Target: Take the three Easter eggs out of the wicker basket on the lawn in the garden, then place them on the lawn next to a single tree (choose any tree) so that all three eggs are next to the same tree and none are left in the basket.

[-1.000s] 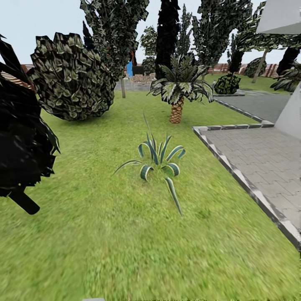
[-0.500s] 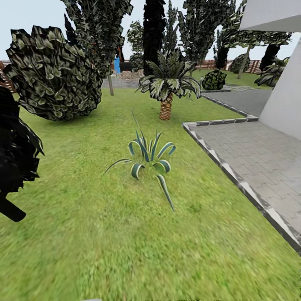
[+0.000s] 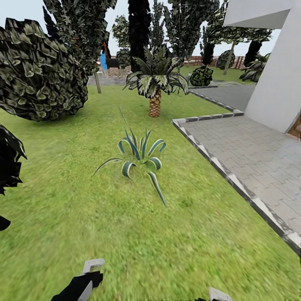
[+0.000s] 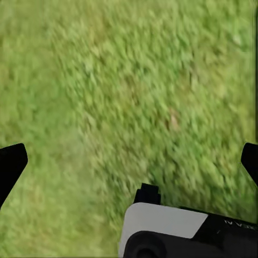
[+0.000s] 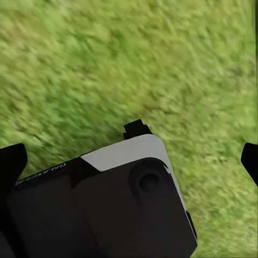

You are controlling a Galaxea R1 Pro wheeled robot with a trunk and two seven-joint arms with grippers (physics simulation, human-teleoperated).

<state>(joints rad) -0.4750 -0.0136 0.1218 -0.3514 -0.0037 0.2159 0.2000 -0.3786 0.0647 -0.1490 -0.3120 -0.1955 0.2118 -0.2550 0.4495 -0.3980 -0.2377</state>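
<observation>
- Two grippers peek in at the low edge of the head view: the left gripper [image 3: 90, 274] shows a black body with a grey tip, and the right gripper [image 3: 219, 294] shows just a small grey corner.
- Up close, the left gripper [image 4: 129, 161] has its two black fingers [image 4: 11, 166] far apart at the edges of its own camera view, with nothing between them but grass. It is wide and holds nothing.
- Up close, the right gripper [image 5: 129, 161] looks the same: wide apart and empty, over grass.
- Under both lies the lawn [image 3: 83, 234], bright green and a bit blurry.
- Ahead, near the middle of the grass, stands a spiky striped plant [image 3: 138, 156].
- Past it is a small palm [image 3: 155, 90] with a scaly brown trunk.
- Off to the left sits a big round bush [image 3: 39, 77], and black leaves [image 3: 9, 161] poke in at the left edge.
- A tree [image 3: 85, 29] with a thin pale trunk stands behind the bush, far back.
- On the right is a grey paved path [image 3: 255, 159] with a stone edge, and a white wall [image 3: 278, 83].
</observation>
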